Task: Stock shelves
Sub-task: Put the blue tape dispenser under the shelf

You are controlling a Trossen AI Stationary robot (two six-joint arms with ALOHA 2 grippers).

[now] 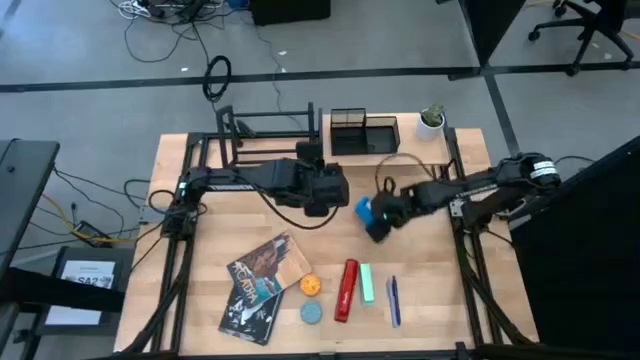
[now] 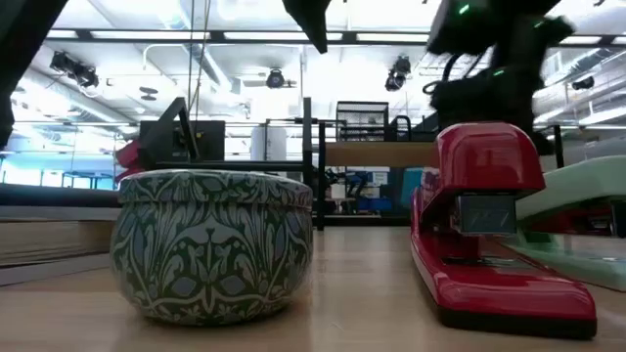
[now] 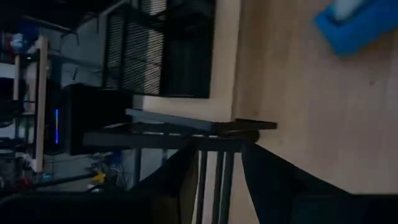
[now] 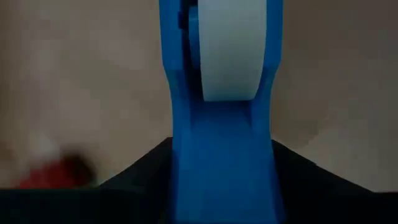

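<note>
Pale wood table (image 1: 420,280), glossy red stapler (image 2: 489,230)

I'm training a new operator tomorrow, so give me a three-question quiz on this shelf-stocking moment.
1. True or false: the right gripper is shut on the blue tape dispenser.
2. Which lies nearest the red stapler? A) plant B) green stapler C) mesh organizer
3. Fill in: the left gripper hangs near the black ______.

Key: 1 true; 2 B; 3 rack.
</note>
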